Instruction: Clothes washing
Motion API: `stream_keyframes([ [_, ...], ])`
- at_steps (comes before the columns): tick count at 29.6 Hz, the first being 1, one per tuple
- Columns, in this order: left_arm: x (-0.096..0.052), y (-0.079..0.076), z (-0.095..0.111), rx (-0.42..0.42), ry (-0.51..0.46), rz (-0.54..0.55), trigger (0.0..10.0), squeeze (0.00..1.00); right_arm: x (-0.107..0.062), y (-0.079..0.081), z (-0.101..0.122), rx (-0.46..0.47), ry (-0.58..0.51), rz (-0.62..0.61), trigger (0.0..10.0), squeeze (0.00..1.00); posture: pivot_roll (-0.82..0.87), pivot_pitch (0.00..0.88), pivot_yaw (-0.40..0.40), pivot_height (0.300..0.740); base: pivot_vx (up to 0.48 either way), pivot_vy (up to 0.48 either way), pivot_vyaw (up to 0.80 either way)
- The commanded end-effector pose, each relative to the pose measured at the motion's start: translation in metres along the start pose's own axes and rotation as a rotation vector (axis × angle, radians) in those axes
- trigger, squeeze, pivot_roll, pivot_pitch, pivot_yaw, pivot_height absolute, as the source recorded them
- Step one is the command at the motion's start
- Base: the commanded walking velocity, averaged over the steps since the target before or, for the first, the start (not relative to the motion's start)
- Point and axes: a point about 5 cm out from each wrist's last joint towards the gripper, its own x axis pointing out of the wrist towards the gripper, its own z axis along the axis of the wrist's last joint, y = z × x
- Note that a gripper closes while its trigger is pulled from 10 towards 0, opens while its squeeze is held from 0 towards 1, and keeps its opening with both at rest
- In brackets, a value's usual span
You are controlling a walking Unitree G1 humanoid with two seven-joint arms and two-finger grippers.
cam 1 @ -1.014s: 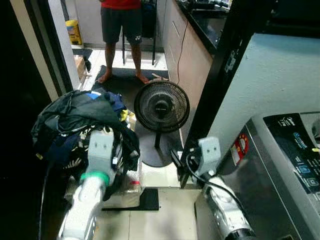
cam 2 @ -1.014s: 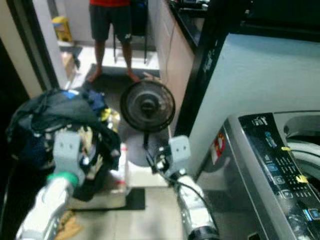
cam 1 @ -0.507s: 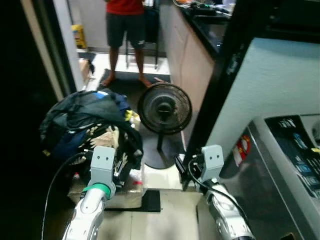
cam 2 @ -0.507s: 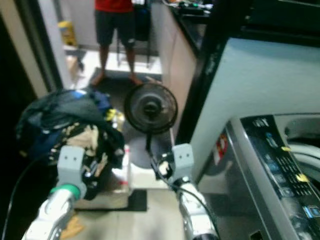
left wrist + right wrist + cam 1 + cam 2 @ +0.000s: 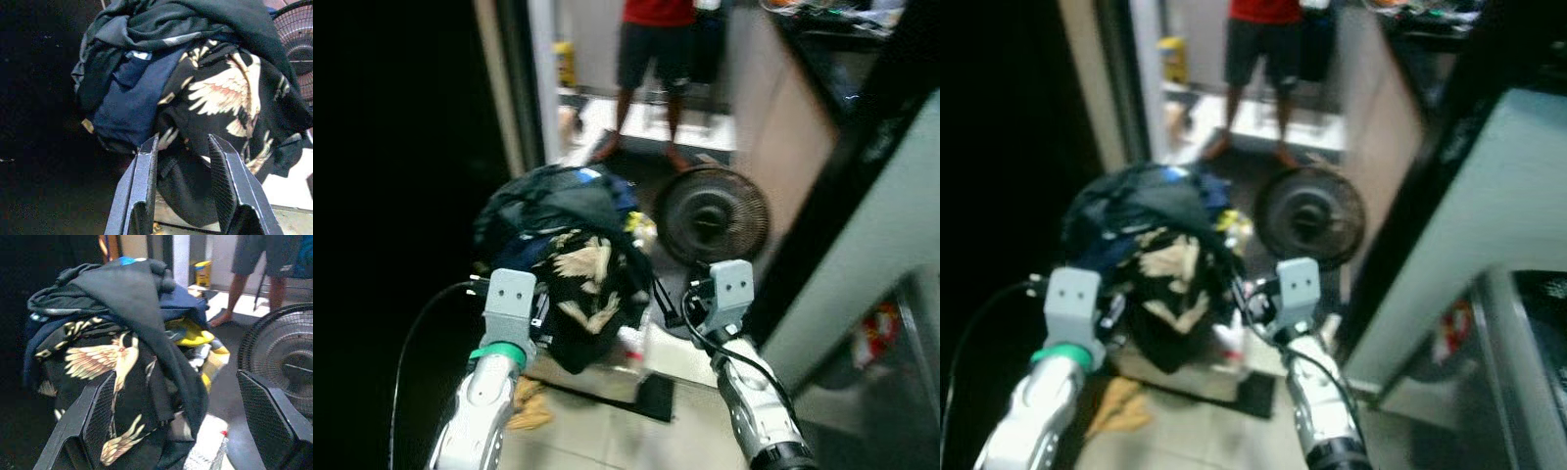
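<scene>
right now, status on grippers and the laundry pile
Both grippers open: left gripper, right gripper, short of clothes pile. Floor fan beside pile. Person standing beyond.

The pile of clothes [image 5: 195, 83] is soft matt cloth, dark, one black piece printed with pale birds. The left hand [image 5: 181, 188] has matt black fingers [image 5: 142, 181] with a fine ribbed texture. At 3 o'clock of the pile, the fan [image 5: 288, 357] shows a wire grille. The floor [image 5: 607, 441] is smooth pale tile.
</scene>
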Motion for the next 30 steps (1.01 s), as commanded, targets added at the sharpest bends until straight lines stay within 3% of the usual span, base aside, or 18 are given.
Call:
stream_keyframes([
  [1, 0.0, 0.001, 0.002, 0.009, -0.002, 0.003, 10.0, 0.0, -0.001, -0.001, -0.001, 0.01, 0.005, -0.007, 10.0, 0.0, 0.03, 0.034, -0.013, 0.74, 0.0, 0.0, 0.76],
  [5, 0.002, 0.002, 0.007, 0.009, -0.02, 0.008, 10.0, 0.0, 0.0, -0.002, 0.003, 0.013, -0.01, -0.014, 10.0, 0.0, 0.02, 0.034, -0.013, 0.74, 0.0, 0.0, 0.73],
  [9, 0.006, 0.004, 0.018, 0.003, -0.067, 0.014, 10.0, 0.0, 0.003, -0.004, 0.013, 0.047, -0.059, -0.032, 10.0, 0.0, 0.03, 0.034, -0.014, 0.74, 0.078, 0.0, 0.0],
  [12, 0.013, 0.007, 0.037, -0.009, -0.128, 0.026, 10.0, 0.0, 0.009, -0.005, 0.027, 0.063, -0.116, -0.032, 10.0, 0.0, 0.03, 0.032, -0.012, 0.74, 0.458, 0.0, 0.0],
  [20, 0.018, 0.005, 0.053, -0.017, -0.173, 0.013, 10.0, 0.0, 0.012, -0.009, 0.035, 0.069, -0.143, -0.048, 10.0, 0.0, 0.02, 0.024, -0.006, 0.74, 0.458, 0.0, -0.3],
  [30, 0.02, 0.004, 0.056, -0.014, -0.18, 0.006, 10.0, 0.0, 0.014, -0.011, 0.041, 0.05, -0.159, -0.047, 10.0, 0.0, 0.02, 0.015, -0.003, 0.74, 0.454, 0.0, 0.0],
])
